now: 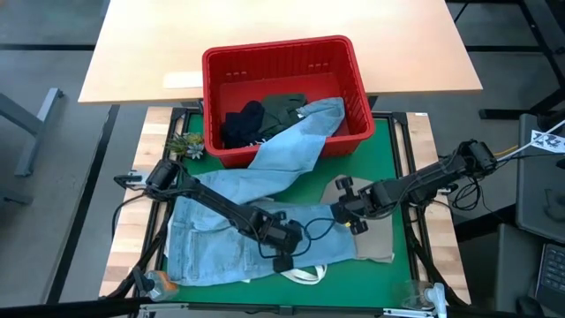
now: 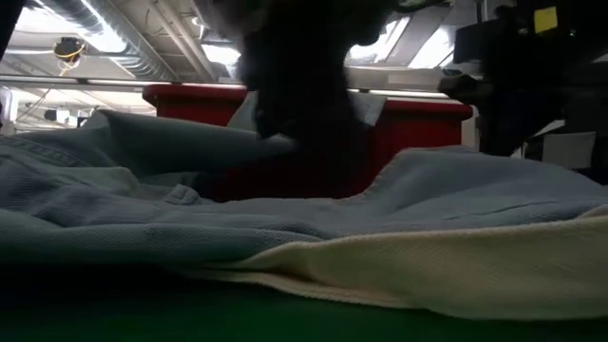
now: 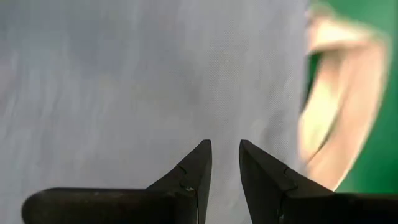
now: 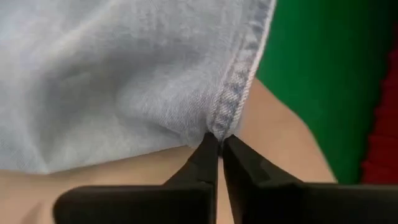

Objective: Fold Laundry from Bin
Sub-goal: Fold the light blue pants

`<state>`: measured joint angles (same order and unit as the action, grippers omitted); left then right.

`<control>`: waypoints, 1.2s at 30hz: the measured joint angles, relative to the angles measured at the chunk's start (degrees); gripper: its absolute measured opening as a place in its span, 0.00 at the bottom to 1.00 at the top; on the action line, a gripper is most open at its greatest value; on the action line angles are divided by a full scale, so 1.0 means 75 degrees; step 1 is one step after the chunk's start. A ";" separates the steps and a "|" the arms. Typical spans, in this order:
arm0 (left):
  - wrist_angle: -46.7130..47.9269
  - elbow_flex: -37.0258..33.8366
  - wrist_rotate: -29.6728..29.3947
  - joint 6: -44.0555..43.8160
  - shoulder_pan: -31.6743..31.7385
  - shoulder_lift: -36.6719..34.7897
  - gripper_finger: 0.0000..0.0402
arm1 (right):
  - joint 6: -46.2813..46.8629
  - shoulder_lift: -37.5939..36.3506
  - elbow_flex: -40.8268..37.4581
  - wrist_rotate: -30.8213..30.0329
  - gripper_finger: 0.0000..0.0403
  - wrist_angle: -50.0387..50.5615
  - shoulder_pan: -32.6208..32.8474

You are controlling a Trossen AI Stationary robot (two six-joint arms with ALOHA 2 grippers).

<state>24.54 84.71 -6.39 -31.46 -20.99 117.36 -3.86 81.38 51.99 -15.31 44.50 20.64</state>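
Jeans, one pair, right gripper jaws pinching hem, left gripper jaws slightly parted.

The right claw has its two dark fingertips pinched together on the stitched hem of the light blue jeans. Beige cloth lies under the denim, on green bench matting. A strip of the red bin shows at the edge.
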 joint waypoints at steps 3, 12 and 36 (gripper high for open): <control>-0.1096 0.0010 -0.0469 0.0002 0.0011 0.0087 0.19 | 0.0047 0.0000 0.0000 -0.0063 0.02 -0.0002 -0.0074; -0.5696 0.0019 -0.1714 0.0376 0.0121 0.1285 0.19 | 0.0047 -0.0006 0.0000 0.0085 0.01 0.0013 -0.0227; -0.4861 0.2171 -0.0949 0.0699 0.0395 0.3386 0.19 | 0.0016 0.0012 0.0000 -0.0310 0.03 0.0013 -0.0221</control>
<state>-11.92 100.99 -13.51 -26.22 -18.02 142.76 -3.74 81.47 51.99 -17.64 44.60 18.98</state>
